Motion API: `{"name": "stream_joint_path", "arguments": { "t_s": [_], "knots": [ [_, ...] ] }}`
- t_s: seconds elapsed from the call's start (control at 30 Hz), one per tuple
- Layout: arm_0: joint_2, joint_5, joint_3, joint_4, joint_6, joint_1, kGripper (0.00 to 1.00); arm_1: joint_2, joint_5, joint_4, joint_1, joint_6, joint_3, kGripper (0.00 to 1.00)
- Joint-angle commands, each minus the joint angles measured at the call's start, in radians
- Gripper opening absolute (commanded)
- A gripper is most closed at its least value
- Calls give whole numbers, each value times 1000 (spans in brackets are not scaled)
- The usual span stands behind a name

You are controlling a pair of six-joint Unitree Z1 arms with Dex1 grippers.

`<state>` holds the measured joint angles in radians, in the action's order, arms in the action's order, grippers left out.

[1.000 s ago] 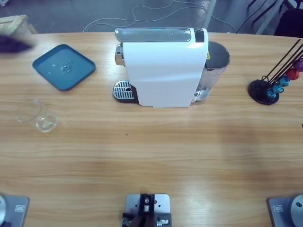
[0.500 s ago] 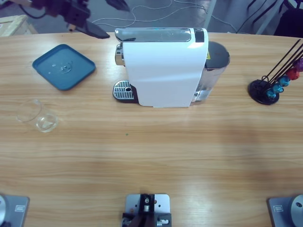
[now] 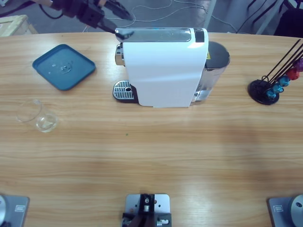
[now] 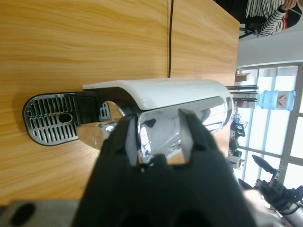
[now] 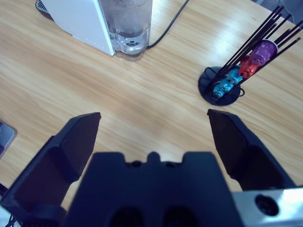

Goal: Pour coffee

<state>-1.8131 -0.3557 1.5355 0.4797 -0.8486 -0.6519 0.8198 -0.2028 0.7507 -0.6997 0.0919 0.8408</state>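
**Chrome lever sits between your left claw's jaws**

Your left gripper (image 3: 116, 21) is at the lever. In the left wrist view its two black jaws stand apart on either side of the tip of the chrome lever (image 4: 208, 111) on top of the white coffee machine (image 4: 156, 90). You cannot tell from the pictures whether either jaw touches the metal. Beyond and to one side of that claw lies the machine's drip grate (image 4: 49, 118), resting on the wooden table (image 4: 94, 38).

From above, the blue tray (image 3: 64, 66) is near this claw, on the side away from the machine. The clear glass tumbler (image 3: 42, 120) stands well apart from it, past the tray. The glass looks clear and no coffee can be made out in it.

Your right gripper (image 5: 154, 120) hangs released, jaws spread wide over bare table. Ahead of it are the capsule stand (image 5: 227, 85) and the machine's water tank (image 5: 128, 23).
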Motion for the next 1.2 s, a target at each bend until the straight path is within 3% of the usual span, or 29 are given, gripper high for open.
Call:
{"name": "stream_joint_path", "arguments": {
  "t_s": [0.03,0.27,0.5,0.53,0.57,0.6,0.67,0.73,0.8,0.93,1.13,1.2],
  "knots": [
    [-19,-115,-5,-15,-11,9,0,-13,6,-1,-8,-6,-28,1000],
    [-22,-344,-1,-147,-39,9,0,-14,6,-1,-8,-6,-28,1000],
    [62,-318,86,-158,-5,3,0,-37,-39,-17,-8,58,-6,1000],
    [84,-286,91,-158,62,-3,175,-34,-65,-24,-6,73,1,998],
    [115,-206,90,-156,203,-20,768,-22,-95,-33,-4,82,8,996],
    [146,-117,78,-141,353,-39,879,8,-124,-38,12,88,19,996],
    [214,159,31,-54,645,-104,987,69,-127,-56,77,106,29,996],
    [255,427,-28,51,869,-190,996,131,-127,-93,148,122,27,996],
    [307,558,-145,60,948,-252,996,201,-123,-152,227,124,23,992],
    [452,549,-324,52,907,-291,996,312,-75,-290,346,125,-19,891],
    [601,553,-488,13,794,-319,996,441,-65,-502,395,157,-114,557],
    [617,587,-522,13,783,-319,996,456,-67,-522,412,180,-129,545]
  ]
}}
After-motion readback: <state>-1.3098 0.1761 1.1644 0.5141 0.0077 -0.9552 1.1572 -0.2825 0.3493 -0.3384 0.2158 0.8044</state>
